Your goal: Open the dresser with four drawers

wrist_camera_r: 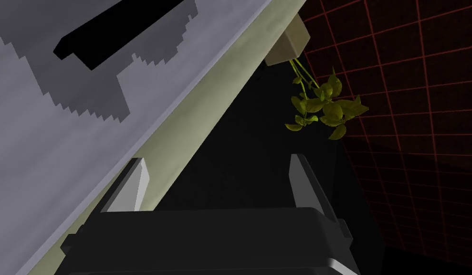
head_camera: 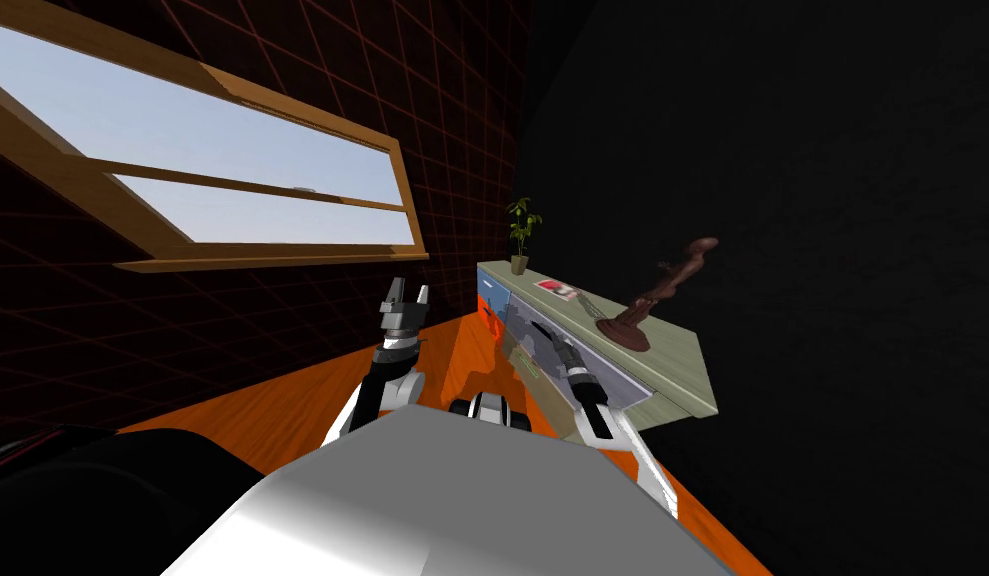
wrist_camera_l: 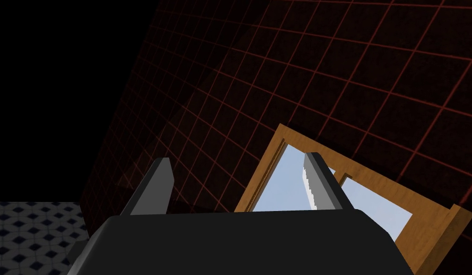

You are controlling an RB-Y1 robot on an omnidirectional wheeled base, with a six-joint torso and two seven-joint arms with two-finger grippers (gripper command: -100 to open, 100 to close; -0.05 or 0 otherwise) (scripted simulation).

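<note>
The dresser (head_camera: 674, 372) stands to my right against a dark wall, with a pale green top and drawer fronts (head_camera: 610, 378) of different colours. My right gripper (head_camera: 540, 332) hovers close in front of the upper drawer front, open, with nothing between its fingers. In the right wrist view, the right gripper (wrist_camera_r: 215, 184) sits near the pale green top edge (wrist_camera_r: 196, 119). A black handle (wrist_camera_r: 120, 31) on the grey drawer front (wrist_camera_r: 48, 143) lies ahead of the fingertips, apart from them. My left gripper (head_camera: 407, 295) is raised off to the left, open and empty, as its left wrist view (wrist_camera_l: 237, 186) confirms.
On the dresser top stand a small potted plant (head_camera: 522, 235), a red and white card (head_camera: 557, 290) and a brown statue (head_camera: 662, 295). The plant (wrist_camera_r: 325, 102) hangs beyond the right fingers. A wood-framed window (head_camera: 232, 190) is on the left wall above an orange floor (head_camera: 312, 400).
</note>
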